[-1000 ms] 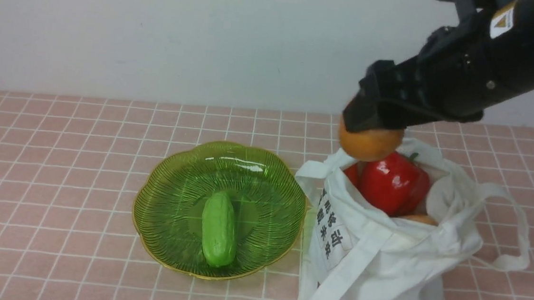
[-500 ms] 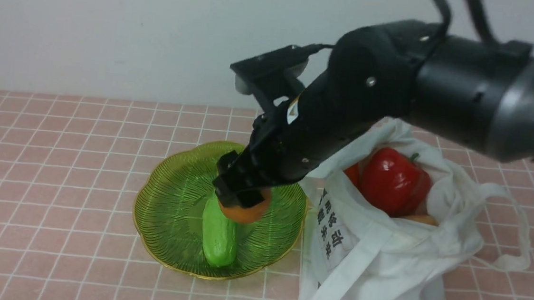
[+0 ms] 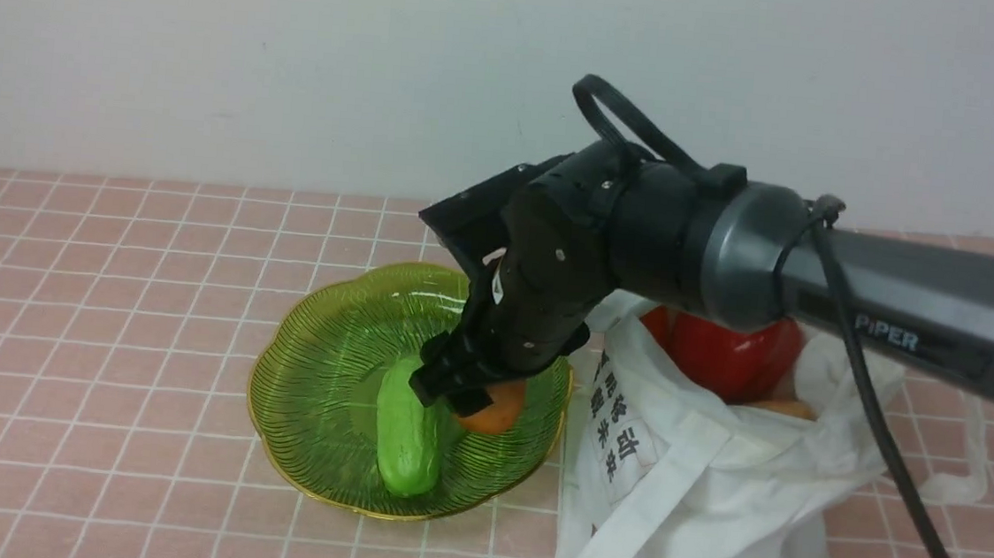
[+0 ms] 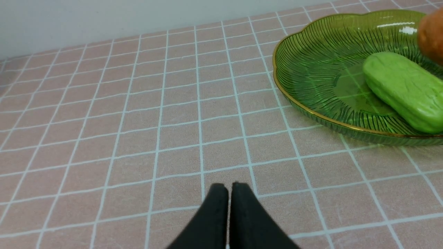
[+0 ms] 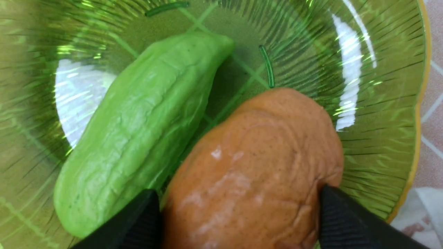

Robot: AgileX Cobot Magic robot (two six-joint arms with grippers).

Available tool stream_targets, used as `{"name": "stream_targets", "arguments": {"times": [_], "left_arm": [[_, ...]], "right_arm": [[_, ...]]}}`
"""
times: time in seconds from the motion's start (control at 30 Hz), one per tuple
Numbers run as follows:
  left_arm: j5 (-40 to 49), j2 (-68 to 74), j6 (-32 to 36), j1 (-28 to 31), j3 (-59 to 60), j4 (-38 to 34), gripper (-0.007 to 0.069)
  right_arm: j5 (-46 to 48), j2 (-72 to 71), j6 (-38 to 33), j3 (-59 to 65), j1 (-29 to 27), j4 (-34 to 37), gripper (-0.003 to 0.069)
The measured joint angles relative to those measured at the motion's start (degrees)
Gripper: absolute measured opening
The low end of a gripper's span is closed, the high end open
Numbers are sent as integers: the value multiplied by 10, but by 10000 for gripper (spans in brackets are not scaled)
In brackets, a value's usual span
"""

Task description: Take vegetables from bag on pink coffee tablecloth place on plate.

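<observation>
Two vegetables occupy the plate (image 3: 311,389): a gourd (image 3: 403,436) lies at its centre, and the right end effector (image 5: 242,214) grips the potato (image 3: 494,407) low beside it, likely so release won't roll it. The pepper (image 3: 730,364) sits in the bag (image 3: 710,500) beside the plate; the left end effector (image 4: 228,193) is closed, empty.

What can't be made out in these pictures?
Contents of the bag: in the front view its cloth and the right arm hide all but the red pepper and a tan sliver.
The potato underneath: the right gripper covers it in the front view, and the right wrist view looks down, so plate contact is unclear.
Left arm: only the left gripper's shut tips show, cut by the left wrist view's edge.
</observation>
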Motion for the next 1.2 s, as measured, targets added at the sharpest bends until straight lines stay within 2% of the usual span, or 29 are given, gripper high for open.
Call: {"name": "stream_targets", "arguments": {"times": [0.17, 0.37, 0.43, 0.47, 0.6, 0.7, 0.77, 0.97, 1.2], "left_arm": [[0, 0, 0, 0, 0, 0, -5], [0, 0, 0, 0, 0, 0, -5], [0, 0, 0, 0, 0, 0, -5], [0, 0, 0, 0, 0, 0, -5], [0, 0, 0, 0, 0, 0, -5], [0, 0, 0, 0, 0, 0, -5], [0, 0, 0, 0, 0, 0, -5], [0, 0, 0, 0, 0, 0, -5], [0, 0, 0, 0, 0, 0, -5]], "right_arm": [[8, 0, 5, -13, 1, 15, 636], [76, 0, 5, -74, 1, 25, 645], [127, 0, 5, -114, 1, 22, 601], [158, 0, 5, -140, 1, 13, 551], [193, -20, 5, -207, 1, -16, 314], [197, -61, 15, -218, 1, -20, 125], [203, -116, 25, -221, 1, -21, 24], [208, -259, 47, -204, 1, -33, -13], [212, -511, 81, -63, 1, -45, -15]]}}
